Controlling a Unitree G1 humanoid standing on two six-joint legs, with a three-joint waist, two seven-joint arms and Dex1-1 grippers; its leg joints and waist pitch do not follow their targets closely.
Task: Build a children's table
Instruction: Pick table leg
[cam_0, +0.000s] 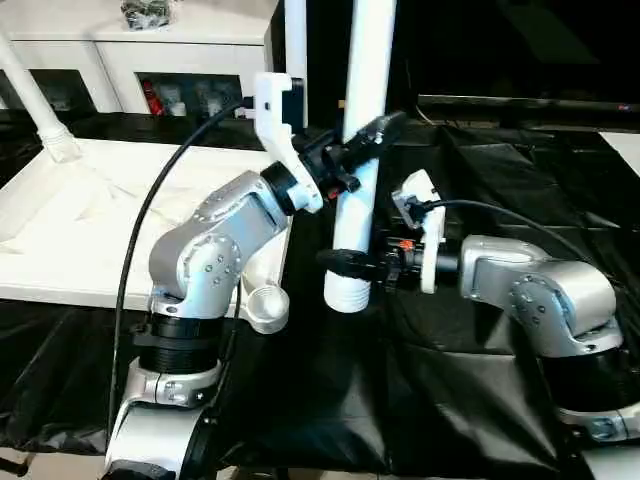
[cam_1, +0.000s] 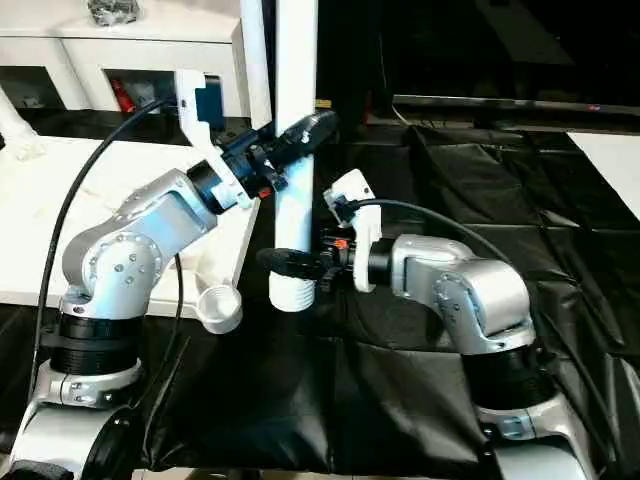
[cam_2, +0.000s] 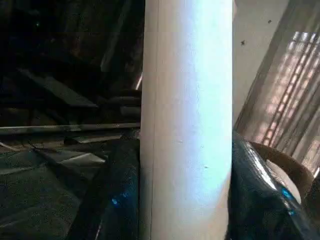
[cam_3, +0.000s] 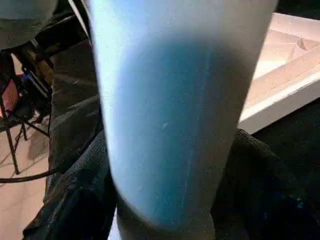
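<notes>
Upright in the middle of the scene: one white tubular leg (cam_0: 362, 130), flared end down, held in the air well above the black sheet (cam_0: 470, 380). Clamped high on the tube by the left gripper (cam_0: 362, 140), black fingers (cam_2: 117, 200) pressed against either side of it in the left wrist view. Lower down, near the flared end, flanked by the right gripper (cam_1: 300, 265); its dark fingers (cam_3: 75, 200) stand on both sides of the tube in the right wrist view, but whether they press it or stand slightly off is unclear.

To the robot's left, lying upside down: the white tabletop (cam_0: 90, 230), ribbed underside up, rim towards the camera. At its near corner, a round socket (cam_0: 265, 305), open, just beside the left forearm. At the far left corner, a second leg (cam_0: 35, 100) standing tilted in its socket. Behind the held leg, another white tube (cam_0: 296, 45) rising out of the top of the picture.

Beyond the tabletop, a white cabinet (cam_0: 170, 55) with glass doors, small items behind the glass. On the right, a pale surface edge (cam_0: 625, 150) past the sheet.
</notes>
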